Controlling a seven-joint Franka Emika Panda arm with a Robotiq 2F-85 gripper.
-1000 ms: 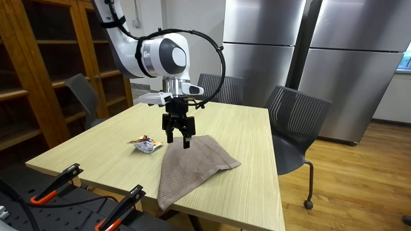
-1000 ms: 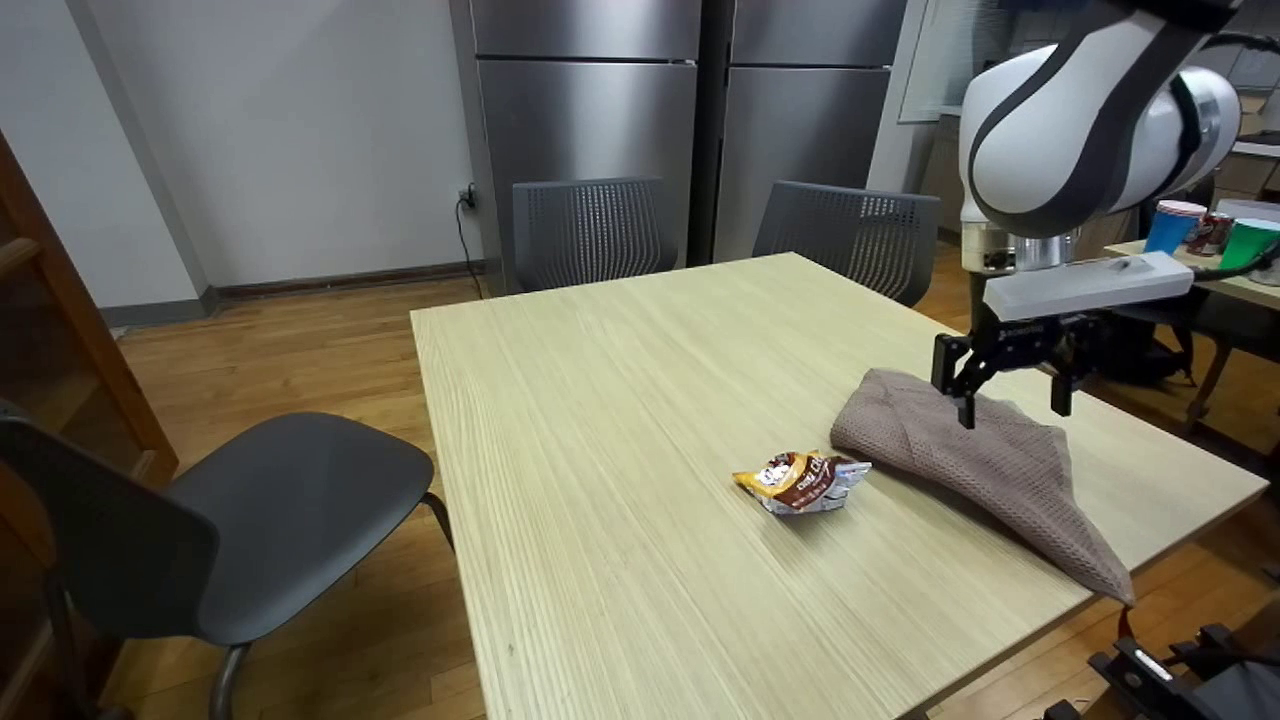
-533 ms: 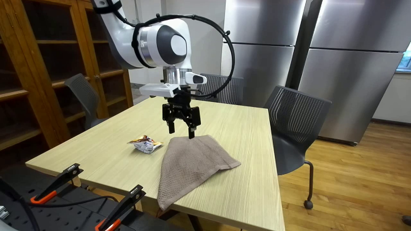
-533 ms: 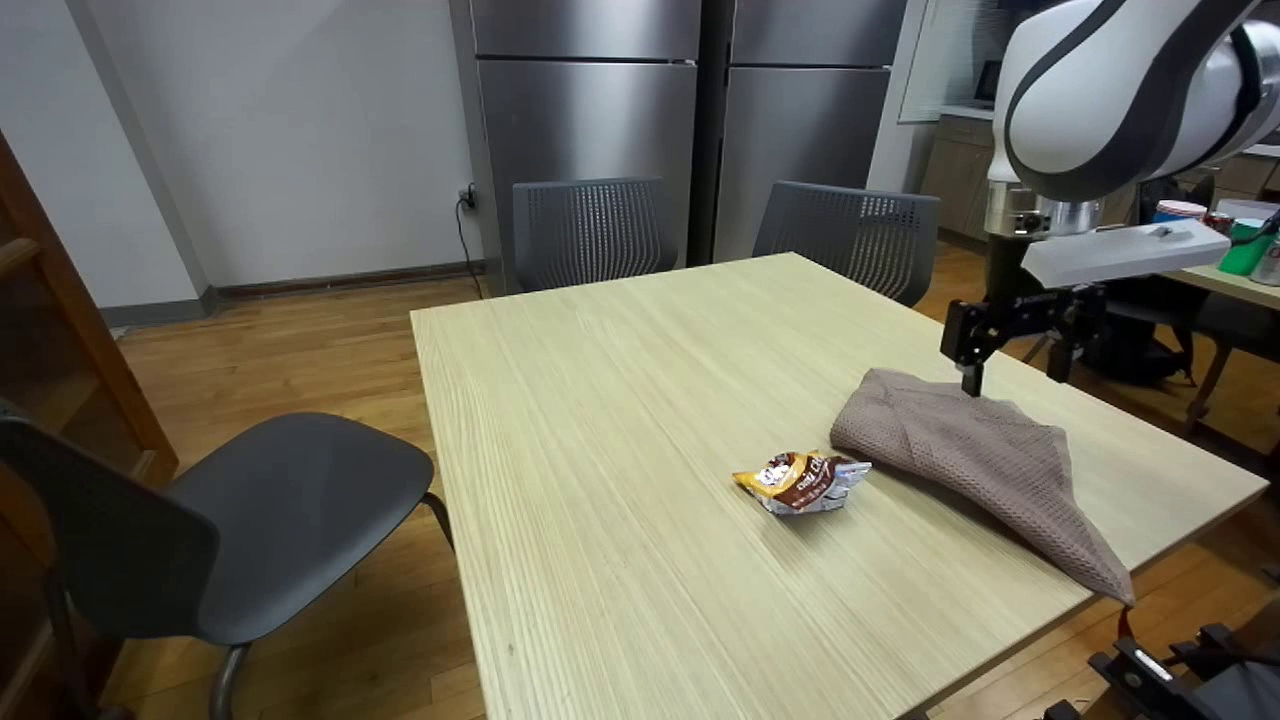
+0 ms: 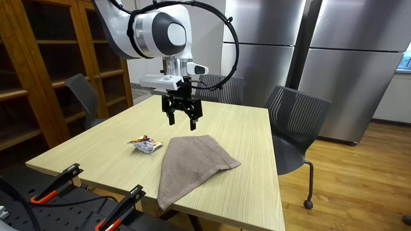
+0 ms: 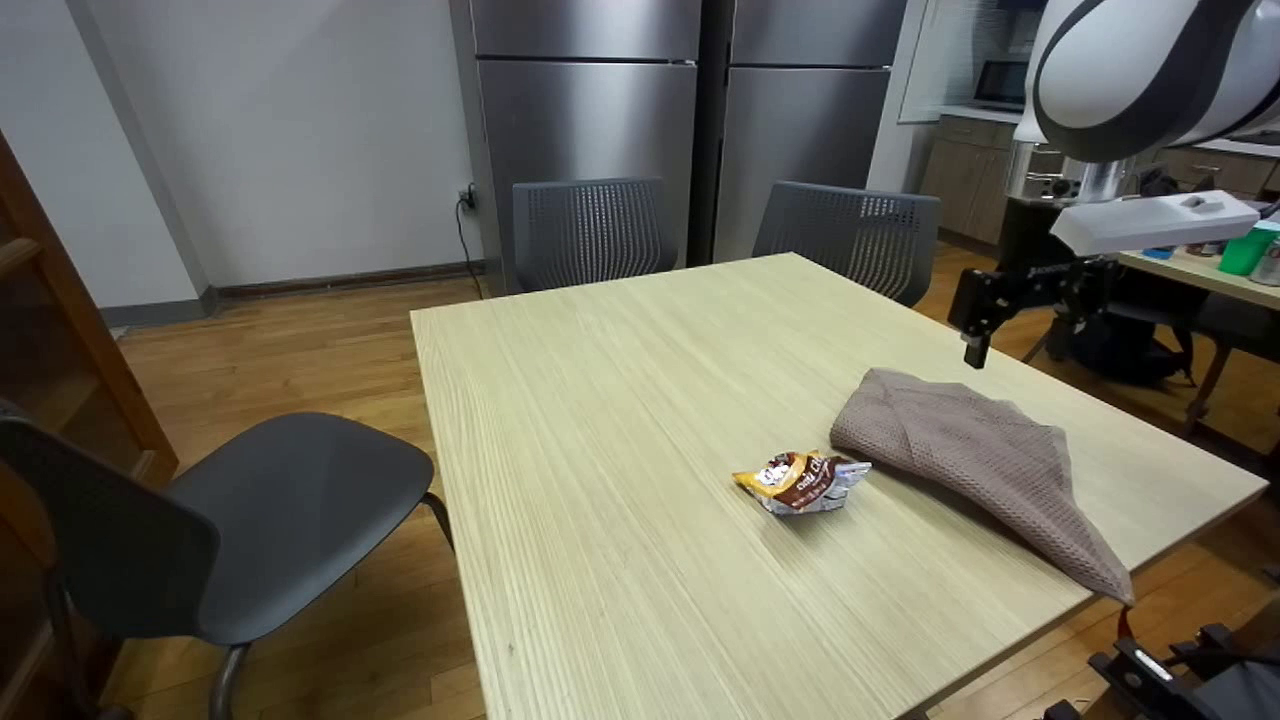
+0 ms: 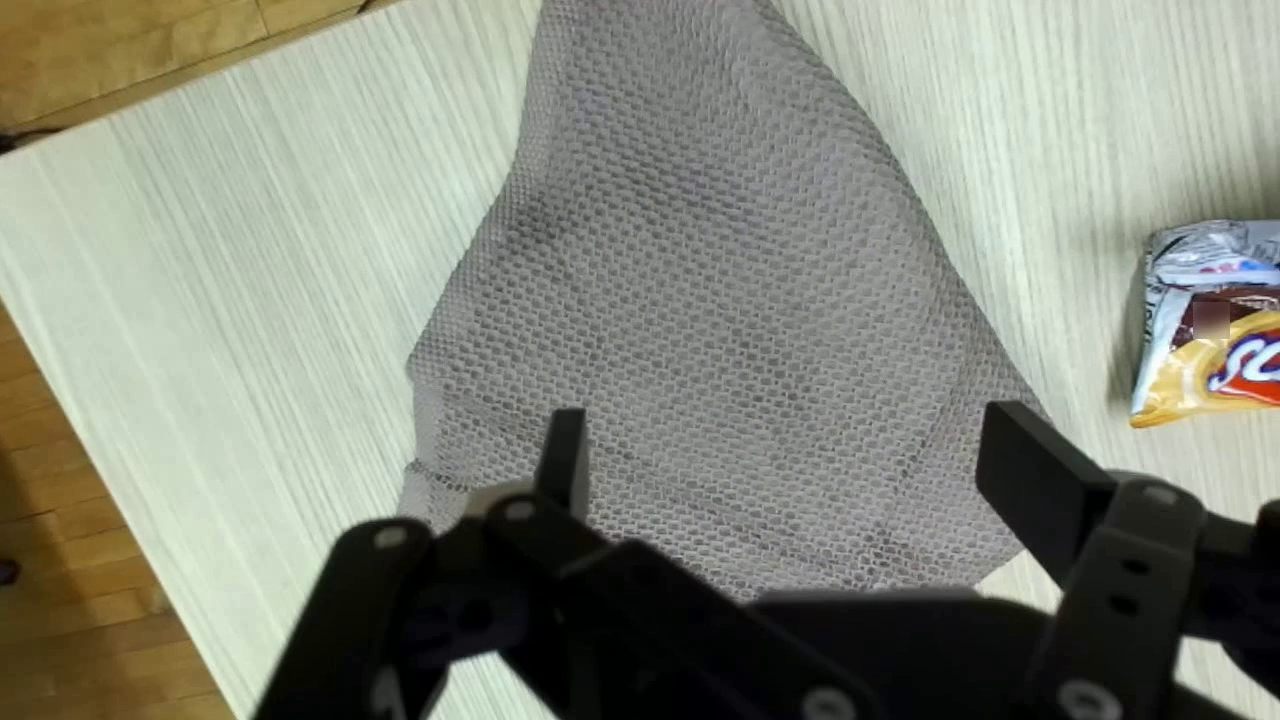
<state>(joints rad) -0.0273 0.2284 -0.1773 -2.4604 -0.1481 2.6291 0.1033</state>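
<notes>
Spread-fingered gripper (image 5: 182, 124) above a taupe cloth (image 7: 720, 300)

In an exterior view the gripper hangs near the center, empty, its two fingers well apart, clear of the taupe cloth. The wrist view shows the cloth filling the middle, beneath the fingers. At lower right in an exterior view, the cloth's tip droops past the edge of the pale table (image 6: 600, 420), likely because it lies so near the rim. A snack packet (image 6: 803, 482) sits near it, right of center; its puffed shape probably keeps it from lying flat.

Counted: one cloth, one packet, three gray chairs (image 6: 310, 500) around the table, two steel refrigerators (image 6: 590, 150) behind, two clamps (image 5: 123, 205) at lower left in an exterior view.
</notes>
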